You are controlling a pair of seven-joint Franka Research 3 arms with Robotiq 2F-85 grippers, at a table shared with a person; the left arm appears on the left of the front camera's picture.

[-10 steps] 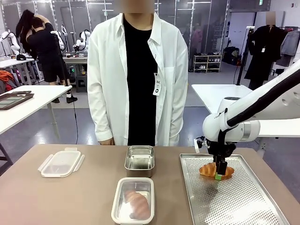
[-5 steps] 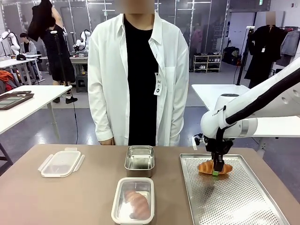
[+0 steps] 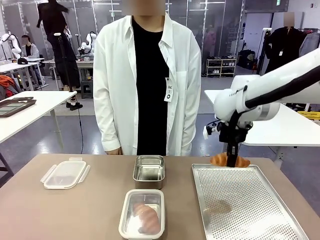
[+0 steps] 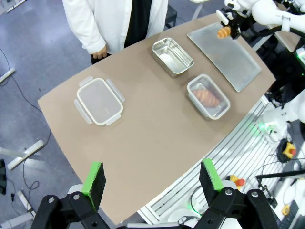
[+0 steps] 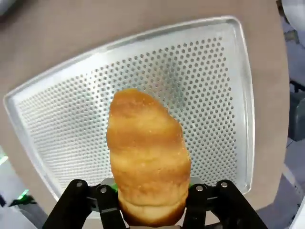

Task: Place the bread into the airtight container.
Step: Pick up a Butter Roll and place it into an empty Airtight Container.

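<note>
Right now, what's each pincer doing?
Left pincer: open, holding nothing.
Right pincer: closed on the bread, over the tray.

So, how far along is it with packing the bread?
Done: one browned bread piece lies in the near white-rimmed rectangular container. In hand: the right tool grips a golden croissant above the perforated metal tray. Left: carrying it, probably to the empty steel container, and releasing it.

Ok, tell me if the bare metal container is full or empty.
Empty. The metal container has a bare, shiny bottom in the front and left wrist views, nothing in it.
</note>
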